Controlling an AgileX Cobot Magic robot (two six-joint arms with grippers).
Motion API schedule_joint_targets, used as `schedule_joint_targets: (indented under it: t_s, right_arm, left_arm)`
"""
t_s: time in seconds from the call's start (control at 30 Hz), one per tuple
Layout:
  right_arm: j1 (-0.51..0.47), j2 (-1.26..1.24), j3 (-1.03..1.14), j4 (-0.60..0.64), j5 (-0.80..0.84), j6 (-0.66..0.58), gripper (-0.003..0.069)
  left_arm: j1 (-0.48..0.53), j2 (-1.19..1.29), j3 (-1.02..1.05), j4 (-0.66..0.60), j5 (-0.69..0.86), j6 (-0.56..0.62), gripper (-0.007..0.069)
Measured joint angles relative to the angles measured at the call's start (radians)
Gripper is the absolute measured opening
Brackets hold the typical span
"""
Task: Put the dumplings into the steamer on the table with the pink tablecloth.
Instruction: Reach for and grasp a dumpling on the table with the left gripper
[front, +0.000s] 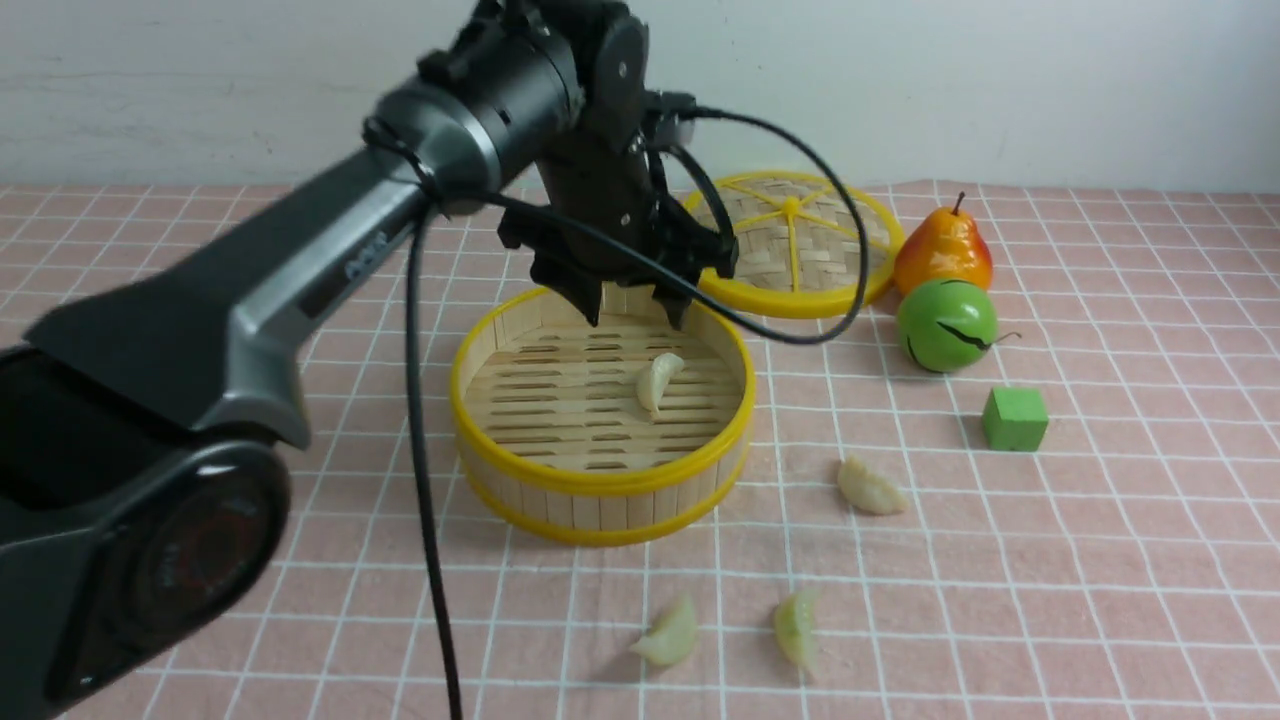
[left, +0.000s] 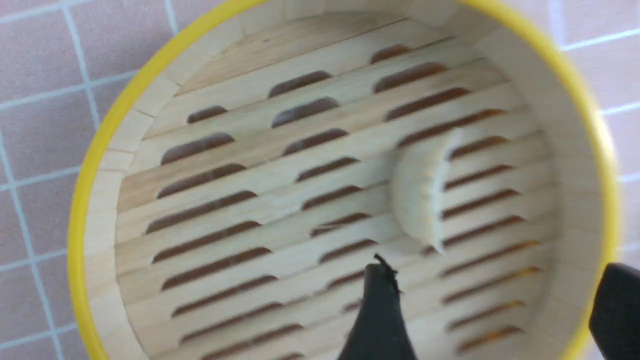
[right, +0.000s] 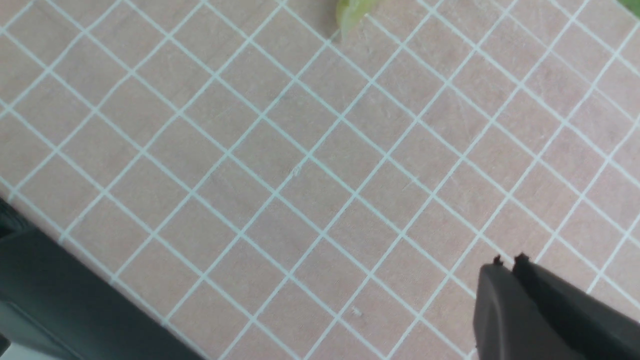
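The round bamboo steamer with yellow rim bands stands mid-table on the pink tablecloth. One pale dumpling lies loose on its slotted floor. My left gripper hangs just above the steamer's far side, open, with nothing between its fingers. In the left wrist view the dumpling lies just beyond the open gripper, inside the steamer. Three more dumplings lie on the cloth in front. My right gripper is shut and empty above the cloth, out of the front view.
The flat woven lid lies behind the steamer. To its right are an orange pear, a green apple and a green cube. A greenish dumpling shows at the edge of the right wrist view.
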Motion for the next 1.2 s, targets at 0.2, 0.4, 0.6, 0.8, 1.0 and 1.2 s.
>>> schedule_joint_targets:
  t_s: [0.2, 0.4, 0.6, 0.8, 1.0, 1.2]
  right_arm:
    - [0.000, 0.000, 0.000, -0.017, -0.065, -0.005, 0.0041]
    - [0.000, 0.000, 0.000, -0.022, -0.073, -0.065, 0.0042]
    - [0.000, 0.001, 0.000, -0.022, -0.100, -0.076, 0.0047]
    - [0.000, 0.003, 0.000, 0.007, -0.105, -0.079, 0.0054]
    - [0.000, 0.003, 0.000, 0.057, -0.095, -0.079, 0.0059]
    - [0.000, 0.003, 0.000, 0.058, -0.080, -0.079, 0.0064]
  left_arm:
    - [-0.057, -0.304, 0.348, -0.092, 0.007, 0.172, 0.0519]
    - [-0.151, -0.454, 0.705, -0.094, -0.079, 0.388, 0.0519]
    - [-0.223, -0.406, 0.869, -0.056, -0.185, 0.426, 0.0519]
    - [-0.227, -0.293, 0.890, 0.005, -0.265, 0.408, 0.0519]
    - [-0.227, -0.208, 0.890, 0.036, -0.365, 0.308, 0.0514]
    - [-0.227, -0.200, 0.888, 0.028, -0.382, 0.196, 0.0357]
